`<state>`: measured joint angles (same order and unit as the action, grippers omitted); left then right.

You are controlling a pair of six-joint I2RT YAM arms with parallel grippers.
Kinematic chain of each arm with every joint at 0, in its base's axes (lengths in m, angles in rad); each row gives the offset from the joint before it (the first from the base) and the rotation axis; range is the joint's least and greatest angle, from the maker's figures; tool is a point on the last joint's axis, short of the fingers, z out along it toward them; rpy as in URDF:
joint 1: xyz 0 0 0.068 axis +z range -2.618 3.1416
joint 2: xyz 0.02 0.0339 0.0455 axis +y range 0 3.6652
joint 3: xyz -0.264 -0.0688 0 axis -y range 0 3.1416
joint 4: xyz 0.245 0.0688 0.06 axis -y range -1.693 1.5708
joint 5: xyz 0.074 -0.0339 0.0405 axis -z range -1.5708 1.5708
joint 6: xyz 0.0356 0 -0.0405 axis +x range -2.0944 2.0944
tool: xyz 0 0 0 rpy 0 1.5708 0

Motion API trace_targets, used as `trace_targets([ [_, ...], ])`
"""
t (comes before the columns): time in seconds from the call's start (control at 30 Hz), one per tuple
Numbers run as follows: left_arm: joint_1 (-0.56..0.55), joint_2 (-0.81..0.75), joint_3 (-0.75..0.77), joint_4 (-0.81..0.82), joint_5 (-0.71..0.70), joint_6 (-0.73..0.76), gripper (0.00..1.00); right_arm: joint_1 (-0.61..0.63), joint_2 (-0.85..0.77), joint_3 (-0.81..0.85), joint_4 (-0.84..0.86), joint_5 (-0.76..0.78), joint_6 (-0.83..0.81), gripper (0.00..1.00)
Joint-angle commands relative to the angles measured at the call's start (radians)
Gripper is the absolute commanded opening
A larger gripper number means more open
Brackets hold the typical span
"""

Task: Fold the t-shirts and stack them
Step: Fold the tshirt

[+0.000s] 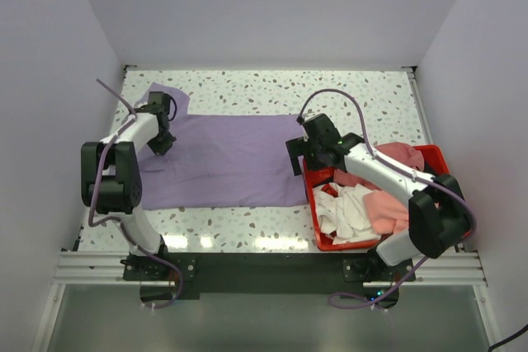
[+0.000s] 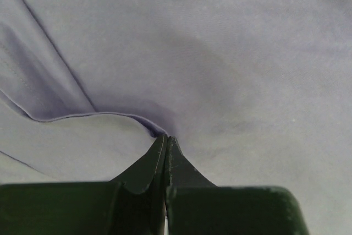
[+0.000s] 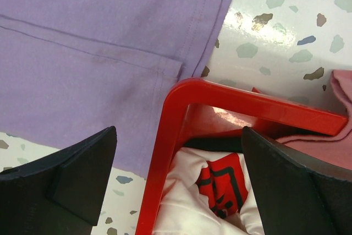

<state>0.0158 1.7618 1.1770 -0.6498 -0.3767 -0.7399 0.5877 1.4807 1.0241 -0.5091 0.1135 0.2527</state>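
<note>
Little is done yet: the lavender t-shirt (image 1: 223, 162) lies on the worktop (image 1: 371, 96) with one side folded over, left jaws clamped on its cloth, right jaws apart, other t-shirts (image 1: 351, 208) waiting in the red bin (image 3: 247, 105).

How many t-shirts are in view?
4: the lavender t-shirt spread on the table; a white t-shirt, a salmon pink t-shirt and a dusty rose t-shirt heaped in the red bin. More may lie underneath.

Nothing legible shows anywhere. The only marking is a red-and-black printed patch (image 3: 220, 182) on the crumpled white t-shirt (image 3: 184, 202) inside the red bin (image 3: 165, 130), and its lines form no readable letters.
</note>
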Motion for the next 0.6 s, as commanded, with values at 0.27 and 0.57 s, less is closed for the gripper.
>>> trace_targets([
  [0.27, -0.103, 0.088, 0.105, -0.056, -0.129, 0.045, 0.0, -0.006, 0.007, 0.024, 0.0, 0.014, -0.01, 0.99],
  [0.57, -0.135, 0.107, 0.131, -0.074, -0.162, 0.045, 0.02, -0.008, 0.006, 0.022, 0.0, 0.011, -0.009, 0.99],
])
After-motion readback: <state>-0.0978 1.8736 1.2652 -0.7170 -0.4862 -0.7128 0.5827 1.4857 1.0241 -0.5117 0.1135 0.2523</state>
